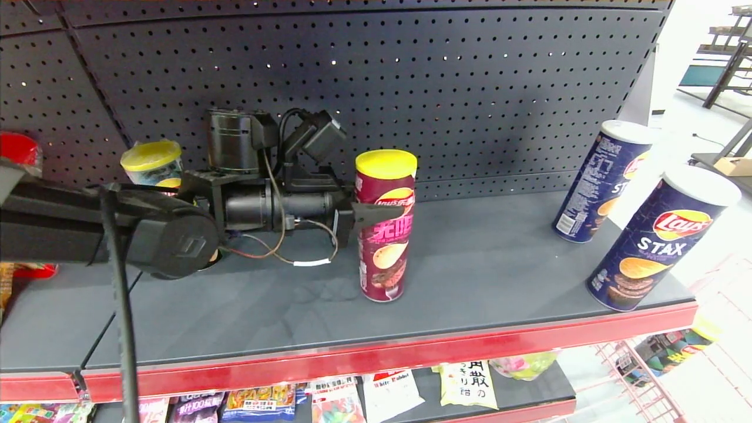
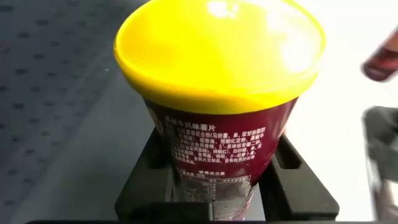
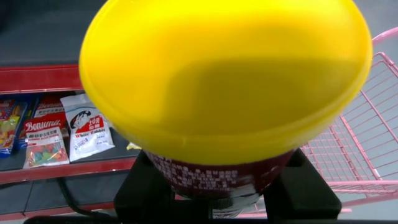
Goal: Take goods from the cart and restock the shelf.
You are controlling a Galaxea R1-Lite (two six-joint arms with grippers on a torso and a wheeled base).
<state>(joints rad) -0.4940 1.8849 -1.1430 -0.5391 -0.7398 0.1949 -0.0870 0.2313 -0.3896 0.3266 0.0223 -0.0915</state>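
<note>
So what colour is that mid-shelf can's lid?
Yellow. The lid of the can shows best in the left wrist view.

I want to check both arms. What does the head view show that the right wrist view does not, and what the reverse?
Head view: the left gripper shut on a maroon can, upright on the upper shelf, and two blue cans at that shelf's right end. Right wrist view: the right gripper shut on a second can, maroon with a yellow lid. Both: the pink cart and the snack bags on the lower shelf.
</note>
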